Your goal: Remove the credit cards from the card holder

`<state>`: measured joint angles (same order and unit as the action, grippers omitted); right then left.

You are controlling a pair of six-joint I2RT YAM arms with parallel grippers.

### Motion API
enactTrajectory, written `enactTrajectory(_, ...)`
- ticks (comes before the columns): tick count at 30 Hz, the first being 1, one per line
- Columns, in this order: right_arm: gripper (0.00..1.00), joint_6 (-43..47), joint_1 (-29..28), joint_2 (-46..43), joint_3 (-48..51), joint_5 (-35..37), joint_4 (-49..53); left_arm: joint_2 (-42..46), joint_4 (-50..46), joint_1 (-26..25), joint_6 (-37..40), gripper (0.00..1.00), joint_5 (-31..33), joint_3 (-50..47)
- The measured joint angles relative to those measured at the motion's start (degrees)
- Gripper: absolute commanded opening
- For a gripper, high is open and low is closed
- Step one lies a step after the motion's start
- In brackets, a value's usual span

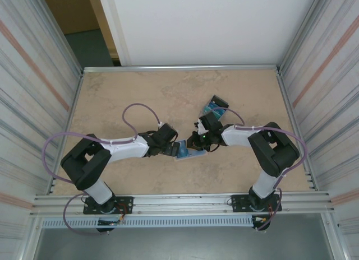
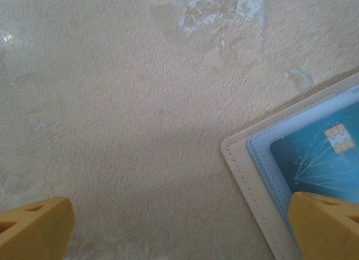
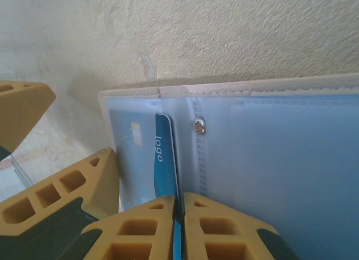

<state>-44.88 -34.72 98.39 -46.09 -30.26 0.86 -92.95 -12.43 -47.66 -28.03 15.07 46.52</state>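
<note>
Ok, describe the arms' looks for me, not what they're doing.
The left arm and right arm have white links, black joint housings and black bases. A mauve cable loops along each. The tool fingers are orange-yellow and blocky, with rectangular cut-outs.

Black-white arms (image 1: 124,148), purple cables (image 1: 136,106), yellow hands (image 3: 178,203)

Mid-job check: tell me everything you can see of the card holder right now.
The card holder lies open and flat on the table, between the two arms. It has a cream-tan stitched cover, leather-like, pale blue translucent sleeves inside and a small metal snap. One blue card sits partly in a sleeve, its edge pinched by the right gripper. A finger of the open left gripper lies over its corner, seemingly pressing.
</note>
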Motion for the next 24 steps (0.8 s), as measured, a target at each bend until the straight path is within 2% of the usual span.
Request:
enactTrajectory(9,0.16,-0.1,-0.6,0.0,0.0,-0.2,-0.4,-0.1,-0.8,0.0,0.4,0.99,0.0,0.5)
enactTrajectory(19,0.0,0.2,-0.9,0.3,-0.3,0.5,0.8,-0.1,-1.5,0.0,0.9,0.99,0.5,0.9)
enactTrajectory(24,0.0,0.3,-1.0,0.3,-0.5,1.1,1.6,-0.1,-1.6,0.0,1.0,0.99,0.6,0.9)
